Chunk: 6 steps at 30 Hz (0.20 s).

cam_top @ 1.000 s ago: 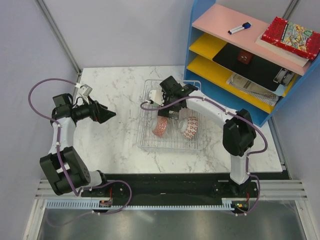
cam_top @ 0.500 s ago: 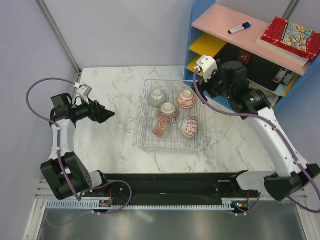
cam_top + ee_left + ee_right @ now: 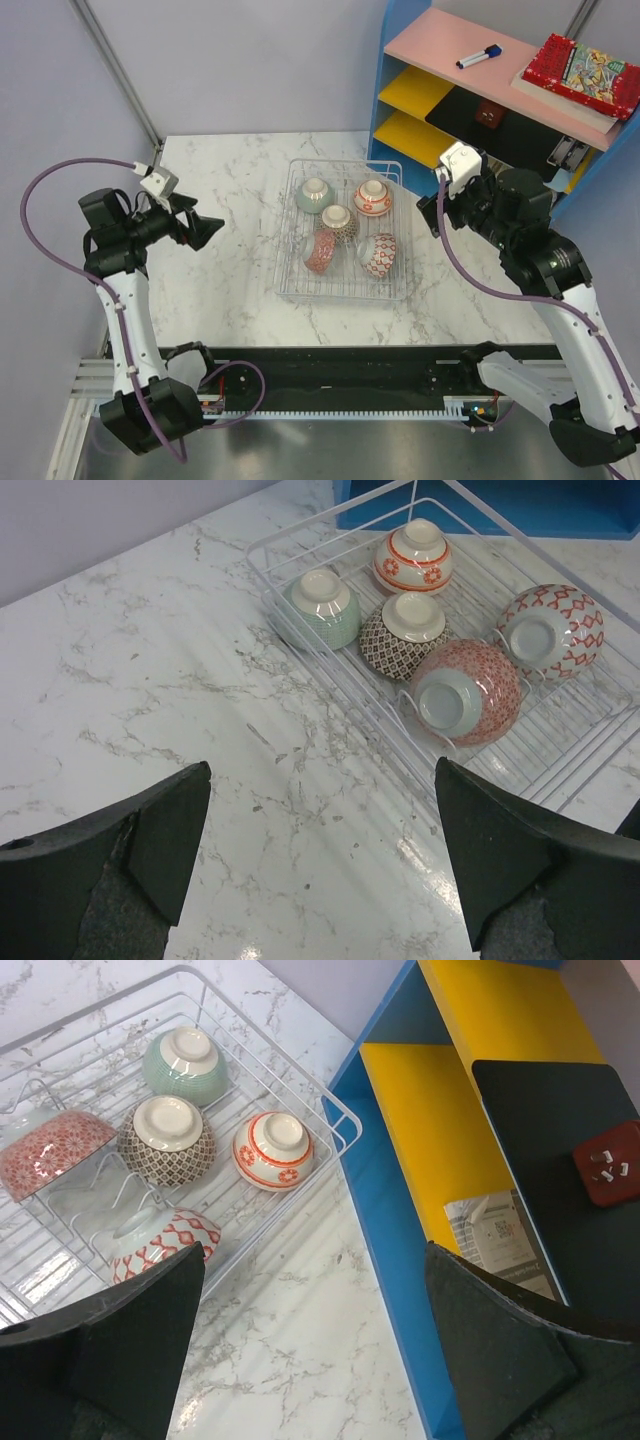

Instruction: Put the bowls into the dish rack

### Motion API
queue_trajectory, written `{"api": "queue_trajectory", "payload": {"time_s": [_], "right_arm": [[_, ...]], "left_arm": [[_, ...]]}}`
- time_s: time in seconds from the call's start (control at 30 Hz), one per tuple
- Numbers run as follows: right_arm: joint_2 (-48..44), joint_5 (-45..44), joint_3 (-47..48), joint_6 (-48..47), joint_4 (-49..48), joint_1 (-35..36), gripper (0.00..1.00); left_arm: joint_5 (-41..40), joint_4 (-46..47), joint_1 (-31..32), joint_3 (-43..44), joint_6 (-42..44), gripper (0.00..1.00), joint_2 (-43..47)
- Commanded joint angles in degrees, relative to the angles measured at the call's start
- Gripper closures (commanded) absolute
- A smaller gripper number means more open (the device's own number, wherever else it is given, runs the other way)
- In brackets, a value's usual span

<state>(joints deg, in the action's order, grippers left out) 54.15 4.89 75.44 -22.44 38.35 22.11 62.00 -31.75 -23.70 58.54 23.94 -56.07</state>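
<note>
Top external, five bowls (image 3: 338,222) inside dish rack (image 3: 344,287), marble table (image 3: 230,290)

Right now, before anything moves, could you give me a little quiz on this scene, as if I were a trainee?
1. How many bowls sit in the dish rack?
2. True or false: the left gripper is holding a bowl.
3. Which bowl lies tipped on its side? A) the green one B) the pink-red patterned bowl C) the orange-ringed one

Key:
1. Five.
2. False. It is open and empty, off to the side of the rack.
3. B.
</note>
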Motion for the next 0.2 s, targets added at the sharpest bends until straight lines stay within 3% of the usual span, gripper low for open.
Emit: {"api": "queue_trajectory", "payload": {"time_s": [0.0,0.17], "right_arm": [[-0.4,3.1,0.0,1.7,-1.6,-0.4,0.03],[0.2,3.5,0.5,1.9,-1.4,-0.5,0.03]], "left_arm": [[1.5,-1.7,-0.3,1.5,0.4,0.0,0.4],[1.6,-1.8,-0.3,1.9,0.2,0.0,0.4]]}}
